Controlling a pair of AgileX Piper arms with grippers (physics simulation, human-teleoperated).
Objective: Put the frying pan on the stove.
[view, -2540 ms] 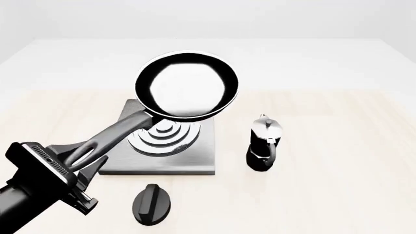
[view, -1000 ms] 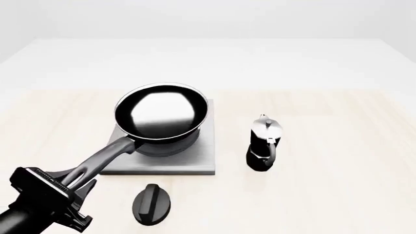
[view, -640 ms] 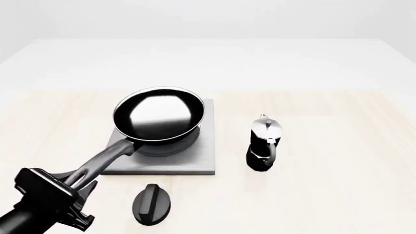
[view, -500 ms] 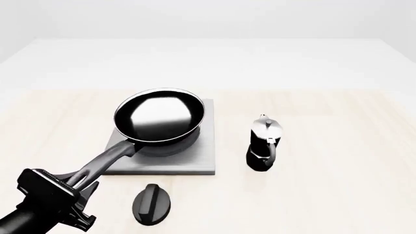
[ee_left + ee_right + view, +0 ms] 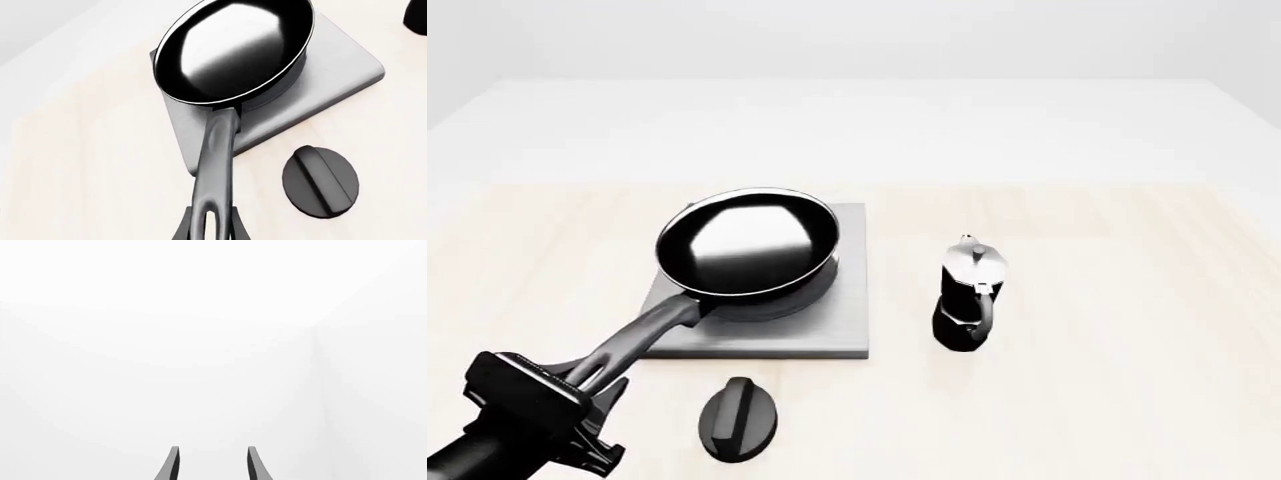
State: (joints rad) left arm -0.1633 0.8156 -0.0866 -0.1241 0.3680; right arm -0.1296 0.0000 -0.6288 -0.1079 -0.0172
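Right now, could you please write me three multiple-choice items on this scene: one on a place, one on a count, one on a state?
1. The frying pan sits:
A. on the stove
B. beside the moka pot
C. on the knob

2. Loose things off the stove:
A. one
B. two
C. four

3. The left end effector:
A. hangs open
B. grips the pan's handle
C. holds the knob

Answers: 1 A, the pan covers the rings; 2 B, moka pot and knob; 3 B, its fingers flank the handle's end.
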